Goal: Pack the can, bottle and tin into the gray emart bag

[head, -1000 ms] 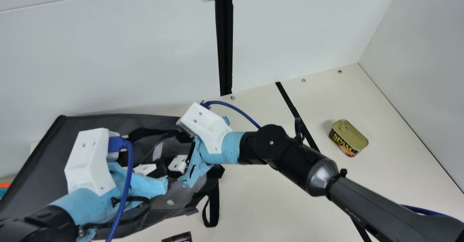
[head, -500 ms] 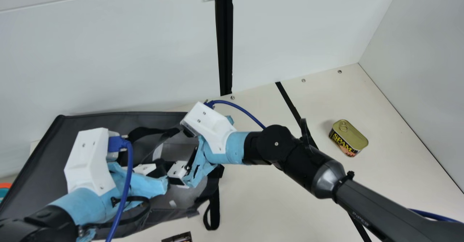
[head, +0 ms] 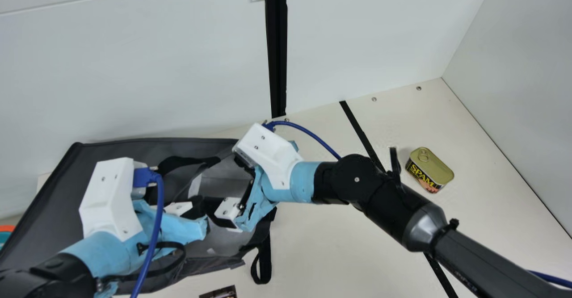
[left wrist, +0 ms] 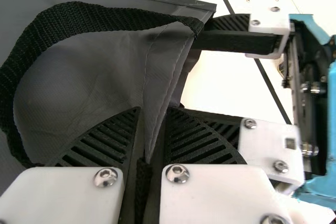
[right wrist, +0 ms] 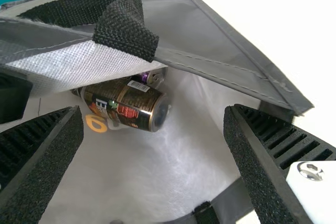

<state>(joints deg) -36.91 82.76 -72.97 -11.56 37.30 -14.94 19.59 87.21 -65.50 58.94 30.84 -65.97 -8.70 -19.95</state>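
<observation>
One bottle and one can being packed, left gripper clamps the gray emart bag, so right gripper, fingers apart, should fetch the tin.

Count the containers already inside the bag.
2 visible: a dark labelled container lying on its side on the pale lining of the bag, and a purple-and-silver container beside it, mostly covered. More may be hidden under the bag's folded edge.
</observation>
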